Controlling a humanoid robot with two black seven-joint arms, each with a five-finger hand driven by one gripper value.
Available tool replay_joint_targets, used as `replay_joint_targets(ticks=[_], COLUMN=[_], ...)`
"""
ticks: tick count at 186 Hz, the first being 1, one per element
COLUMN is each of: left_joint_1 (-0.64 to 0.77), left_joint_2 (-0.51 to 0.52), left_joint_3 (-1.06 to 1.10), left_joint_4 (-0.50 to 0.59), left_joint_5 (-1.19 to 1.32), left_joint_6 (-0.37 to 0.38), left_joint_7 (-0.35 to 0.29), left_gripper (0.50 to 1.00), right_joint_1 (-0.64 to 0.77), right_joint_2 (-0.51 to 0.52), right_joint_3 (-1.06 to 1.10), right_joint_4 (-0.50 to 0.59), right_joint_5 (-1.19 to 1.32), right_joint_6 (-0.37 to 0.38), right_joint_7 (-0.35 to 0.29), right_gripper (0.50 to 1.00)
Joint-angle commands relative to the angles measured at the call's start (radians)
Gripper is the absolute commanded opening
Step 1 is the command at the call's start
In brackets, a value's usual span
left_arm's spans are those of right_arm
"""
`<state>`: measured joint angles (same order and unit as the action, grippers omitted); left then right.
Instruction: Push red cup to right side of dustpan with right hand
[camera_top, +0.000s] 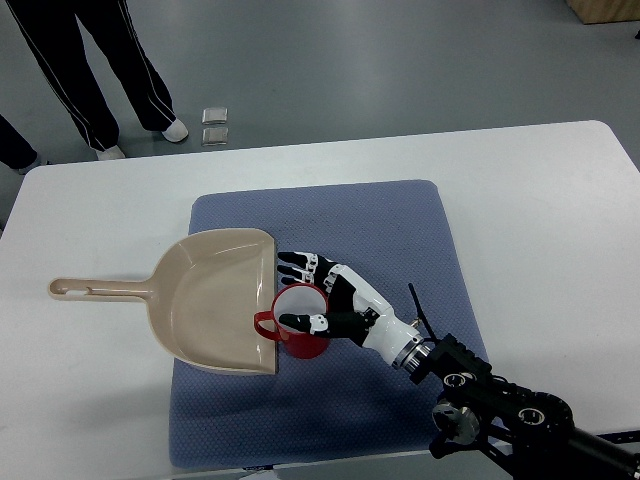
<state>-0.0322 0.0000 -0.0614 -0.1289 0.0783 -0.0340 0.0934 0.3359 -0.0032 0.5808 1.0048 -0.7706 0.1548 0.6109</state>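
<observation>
A red cup (300, 340) with a white inside stands upright on the blue mat, its handle pointing left against the open front edge of the beige dustpan (215, 300). My right hand (315, 290) comes in from the lower right and lies against the cup's right and far side. The fingers (296, 266) reach past the rim toward the dustpan, and the thumb (305, 322) lies across the cup's near rim. The hand is spread and touches the cup without closing round it. The left arm does not show.
The blue mat (400, 230) lies on the white table (540, 200). The dustpan's handle (95, 290) points left over the bare table. A person's legs (100, 70) stand beyond the table's far left edge, and two small square items (214, 126) lie on the floor.
</observation>
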Motion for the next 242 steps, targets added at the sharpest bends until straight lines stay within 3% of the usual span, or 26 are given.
replay_joint_targets(ticks=[1, 77, 132, 185, 226, 242], left_joint_1=[0.0, 0.0, 0.0, 0.0, 0.0, 0.0], left_joint_2=[0.0, 0.0, 0.0, 0.0, 0.0, 0.0], left_joint_3=[0.0, 0.0, 0.0, 0.0, 0.0, 0.0], left_joint_4=[0.0, 0.0, 0.0, 0.0, 0.0, 0.0], left_joint_5=[0.0, 0.0, 0.001, 0.0, 0.0, 0.001], left_joint_6=[0.0, 0.0, 0.0, 0.0, 0.0, 0.0], left_joint_7=[0.0, 0.0, 0.0, 0.0, 0.0, 0.0], left_gripper=[1.0, 1.0, 1.0, 1.0, 1.0, 1.0], right_joint_1=[0.0, 0.022, 0.124, 0.31, 0.397, 0.436], right_joint_2=[-0.003, -0.035, -0.087, -0.101, -0.101, -0.101], right_joint_3=[0.004, 0.054, 0.108, 0.108, 0.131, 0.139], right_joint_4=[0.0, -0.018, -0.052, -0.15, -0.218, -0.247], right_joint_5=[0.004, 0.007, 0.1, 0.421, 0.654, 0.74], right_joint_6=[0.0, -0.001, 0.0, -0.029, -0.041, -0.084], right_joint_7=[0.0, 0.0, 0.0, -0.105, -0.126, -0.157], right_gripper=[0.928, 0.928, 0.928, 0.928, 0.928, 0.928])
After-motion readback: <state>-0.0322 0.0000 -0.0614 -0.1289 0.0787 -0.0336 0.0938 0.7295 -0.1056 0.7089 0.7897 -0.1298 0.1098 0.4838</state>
